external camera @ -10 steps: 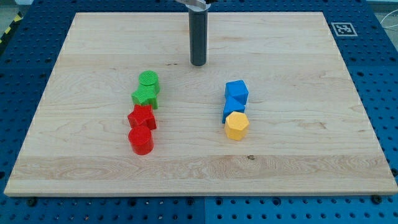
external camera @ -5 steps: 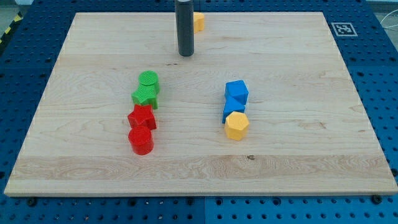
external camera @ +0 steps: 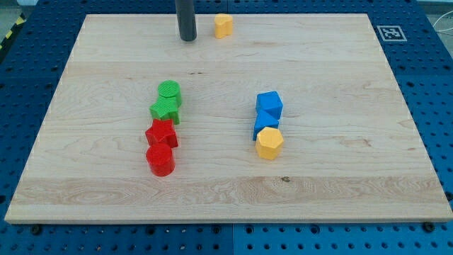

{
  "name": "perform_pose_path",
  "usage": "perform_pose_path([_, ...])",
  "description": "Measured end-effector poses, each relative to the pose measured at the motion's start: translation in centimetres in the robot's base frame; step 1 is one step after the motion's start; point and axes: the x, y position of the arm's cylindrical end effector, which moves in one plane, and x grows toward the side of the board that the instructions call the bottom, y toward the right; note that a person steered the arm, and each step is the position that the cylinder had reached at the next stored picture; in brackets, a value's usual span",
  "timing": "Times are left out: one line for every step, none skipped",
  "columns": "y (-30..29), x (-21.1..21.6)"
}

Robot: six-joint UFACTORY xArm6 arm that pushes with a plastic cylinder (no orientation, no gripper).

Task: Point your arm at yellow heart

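Wooden board (external camera: 106,64): a big pale board that fills most of the frame, with blue table around it.
Red blocks: in the lower left middle, a red round block (external camera: 161,160) sits just below a red star (external camera: 161,133), and they touch.
Green blocks: just above the red ones, a green star (external camera: 165,110) and a green round block (external camera: 170,92) sit close together.
My tip (external camera: 187,39): near the top of the frame, left of the middle. It is only a bare rod, with nothing to open or close, and it holds nothing and touches no block.
Yellow heart (external camera: 224,25): at the top of the frame, just to the right of my tip, with a little gap between them.
How to do it well: I think a short, slow slide to the right is enough. Stop next to the heart and do not bump it off the board's top edge.
Blue blocks: right of the middle, a blue cube (external camera: 270,104) sits above another blue block (external camera: 265,122).
Yellow block (external camera: 269,143): just under the blue ones. It is many-sided, not the heart, so leave it.
Hard to see: the rod's top is cut off by the frame. The heart is small and its shape is hard to make out. The lower blue block's shape is unclear too.
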Motion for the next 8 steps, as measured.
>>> perform_pose_path([0.0, -1.4])
perform_pose_path([-0.3, -1.9])
perform_pose_path([-0.7, -2.4])
perform_pose_path([-1.3, -4.2])
perform_pose_path([-1.4, -5.4])
perform_pose_path([0.0, -5.4])
perform_pose_path([1.4, -5.4])
perform_pose_path([3.2, -5.3])
